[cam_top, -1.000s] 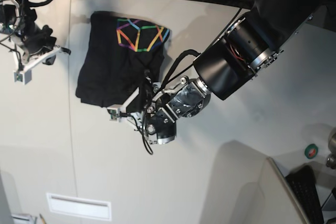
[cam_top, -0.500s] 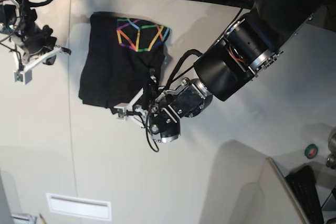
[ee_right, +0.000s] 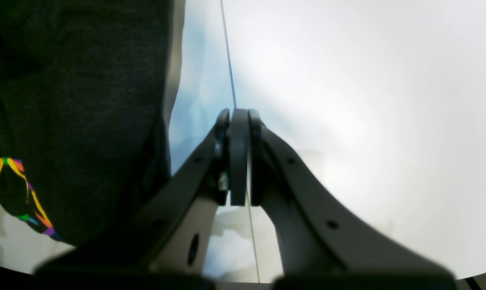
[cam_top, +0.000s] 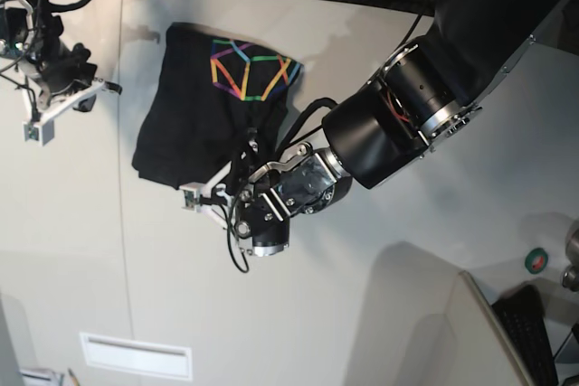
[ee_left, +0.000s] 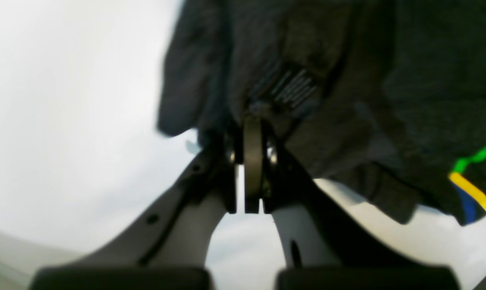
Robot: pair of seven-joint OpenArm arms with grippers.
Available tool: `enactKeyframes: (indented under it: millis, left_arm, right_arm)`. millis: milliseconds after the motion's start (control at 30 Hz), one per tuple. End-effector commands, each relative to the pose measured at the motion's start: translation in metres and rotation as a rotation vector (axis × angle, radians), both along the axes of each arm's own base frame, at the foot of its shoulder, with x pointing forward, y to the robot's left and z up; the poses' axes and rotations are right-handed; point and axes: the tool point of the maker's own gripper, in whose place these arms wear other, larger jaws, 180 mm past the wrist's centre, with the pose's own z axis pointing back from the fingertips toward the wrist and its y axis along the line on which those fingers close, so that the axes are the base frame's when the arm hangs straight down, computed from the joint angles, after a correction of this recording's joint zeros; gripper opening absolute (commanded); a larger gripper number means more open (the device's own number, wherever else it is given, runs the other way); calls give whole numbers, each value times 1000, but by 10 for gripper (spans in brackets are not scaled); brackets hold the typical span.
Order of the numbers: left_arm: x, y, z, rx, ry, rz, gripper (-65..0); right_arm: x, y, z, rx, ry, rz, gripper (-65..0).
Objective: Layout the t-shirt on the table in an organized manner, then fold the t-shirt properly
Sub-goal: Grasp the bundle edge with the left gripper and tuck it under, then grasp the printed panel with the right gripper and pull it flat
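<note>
Left wrist view: the left tool pinches the black t-shirt at its edge by the tag; soft, light cloth, likely to sag and bunch.

Right wrist view: the right tool is closed, holding nothing, beside the shirt.

Base view: the shirt lies crumpled on the table; hems or shoulders look the better grips.

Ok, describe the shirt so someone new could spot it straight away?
Start at the large off-white table and look to its far side, between the two arms. The crumpled black t-shirt lies there, its near edge pinched in the left hand. It is the only soft thing on the table, marked by a multicoloured geometric line print.
</note>
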Motion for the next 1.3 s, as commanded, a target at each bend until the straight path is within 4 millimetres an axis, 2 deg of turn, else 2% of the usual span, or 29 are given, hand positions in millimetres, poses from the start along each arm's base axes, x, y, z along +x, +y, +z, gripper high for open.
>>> enactKeyframes:
  millis: [0, 200, 333, 467, 733, 800, 933, 1067, 1267]
  left_arm:
    - [17, -14, 20, -29, -46, -15, -650]
    - [28, -20, 32, -32, -77, -26, -650]
    - [35, -20, 39, -33, -93, -25, -650]
    - [35, -20, 39, -31, -94, -26, -650]
    - [33, -20, 37, -32, -90, -26, -650]
    - [33, -20, 37, -31, -90, -28, -650]
    - [33, -20, 37, -29, -91, -27, -650]
    - [37, -19, 39, -24, -102, -28, -650]
    - [45, -19, 46, -26, -120, -30, -650]
  right_arm:
    - [7, -5, 8, -12, -33, 2, -650]
    - [5, 3, 7, -3, -29, 20, -650]
    - [-6, 41, 10, 41, -22, 120, -650]
    - [-20, 95, 28, 120, -46, 250, -650]
    - [-48, 152, 20, 209, 10, 391, -650]
    - [-47, 157, 12, 208, 26, 406, -650]
    - [-40, 151, -15, 170, 75, 414, -650]
    - [-48, 141, -37, 142, 137, 402, -650]
    - [-54, 132, -52, 122, 182, 389, -650]
